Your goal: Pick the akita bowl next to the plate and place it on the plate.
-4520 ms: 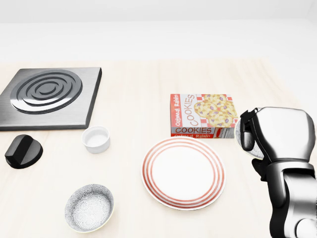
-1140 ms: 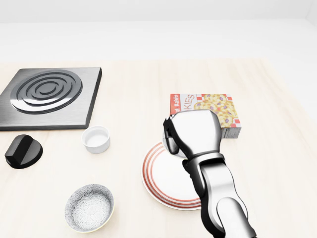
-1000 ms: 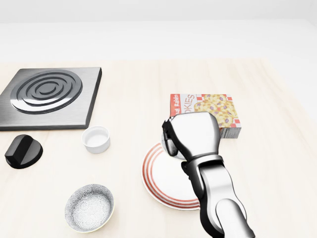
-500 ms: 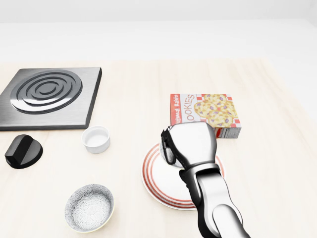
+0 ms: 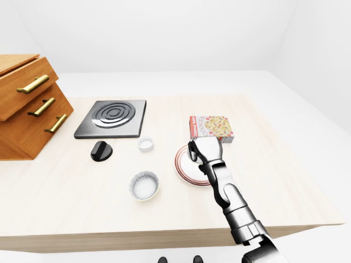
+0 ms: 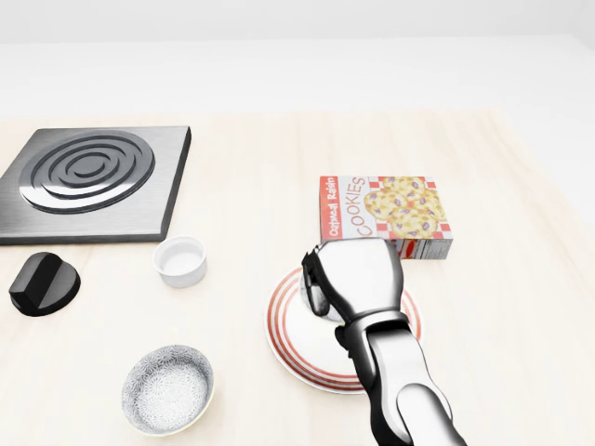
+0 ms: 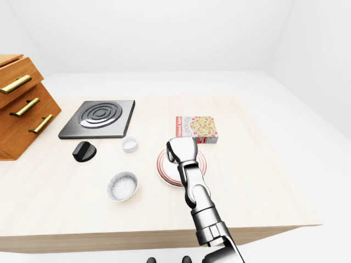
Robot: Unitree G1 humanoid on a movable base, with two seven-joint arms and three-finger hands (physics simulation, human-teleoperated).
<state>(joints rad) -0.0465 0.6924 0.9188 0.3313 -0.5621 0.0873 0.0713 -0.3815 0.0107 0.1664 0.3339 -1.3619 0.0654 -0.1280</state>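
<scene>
The right hand (image 6: 358,279) is being held over the plate (image 6: 275,325) at the lower centre of the head view. Its fingers are being kept curled round the bowl (image 6: 306,295), of which only a pale sliver is being shown at the hand's left edge, above the plate's left half. Whether the bowl is touching the plate cannot be told. The plate's right side is being covered by the forearm, which is entering from the bottom edge. The cookie box (image 6: 390,209) is lying just above the plate. A white cup (image 6: 180,260), a black knob (image 6: 43,282) and a burner (image 6: 88,181) are being seen to the left, and a second bowl (image 6: 167,388) at lower left, well apart from the plate. Wooden drawers (image 5: 27,104) are standing at the left edge of the left-eye view.
</scene>
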